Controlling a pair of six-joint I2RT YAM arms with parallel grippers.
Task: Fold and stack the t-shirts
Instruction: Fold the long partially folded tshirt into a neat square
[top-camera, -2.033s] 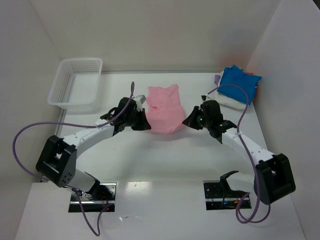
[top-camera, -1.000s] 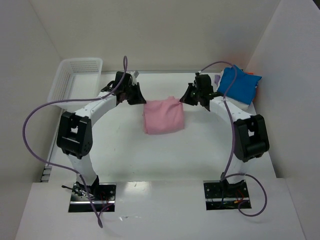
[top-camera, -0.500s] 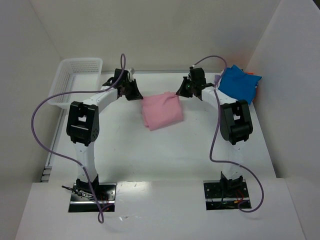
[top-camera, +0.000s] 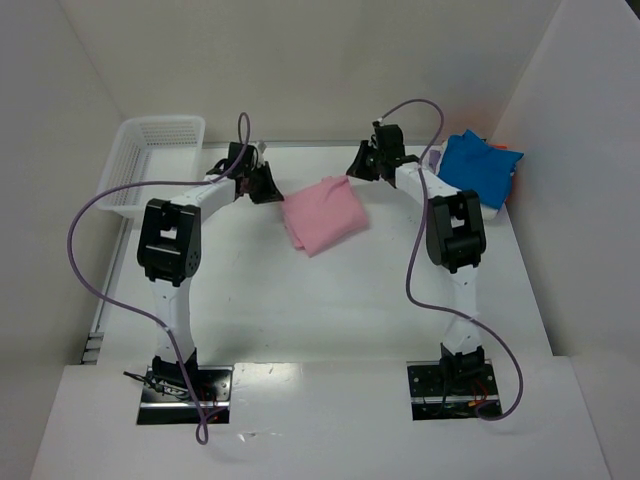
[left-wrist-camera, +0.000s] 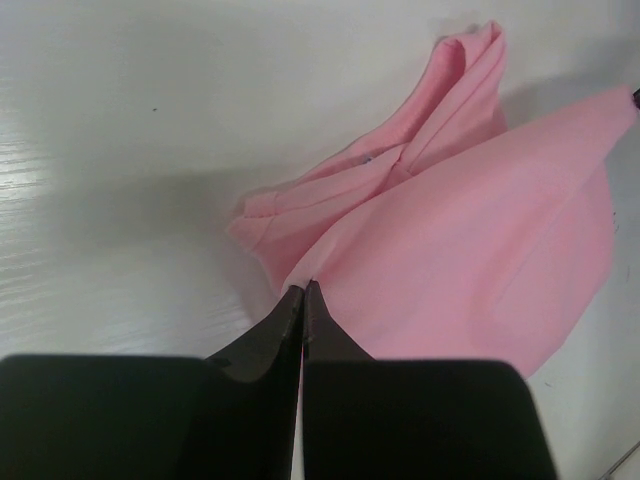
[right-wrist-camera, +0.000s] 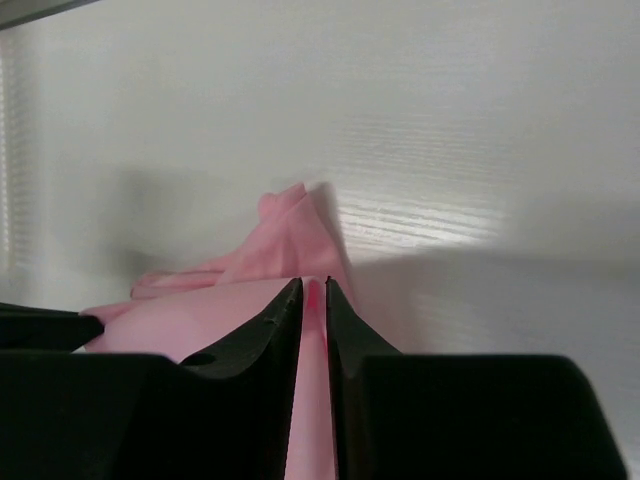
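Note:
The light pink t-shirt (top-camera: 322, 214) lies folded on the white table, its far edge lifted between my two grippers. My left gripper (top-camera: 272, 192) is shut on its left far corner; the left wrist view shows the closed fingertips (left-wrist-camera: 303, 290) pinching the pink cloth (left-wrist-camera: 480, 240). My right gripper (top-camera: 356, 172) is starting to open at the right far corner; in the right wrist view the pink cloth (right-wrist-camera: 313, 300) runs between the fingers. A bright blue t-shirt (top-camera: 480, 167) tops a stack with white and lavender cloth at the far right.
A white plastic mesh basket (top-camera: 150, 163) stands at the far left. White walls close in the table at the back and both sides. Both arms stretch far forward, with purple cables looping over the table.
Both grippers carried the pink shirt's edge toward the back of the table, folding it over; the arms are now fully stretched and the shirt sits a little farther back, slightly rotated.

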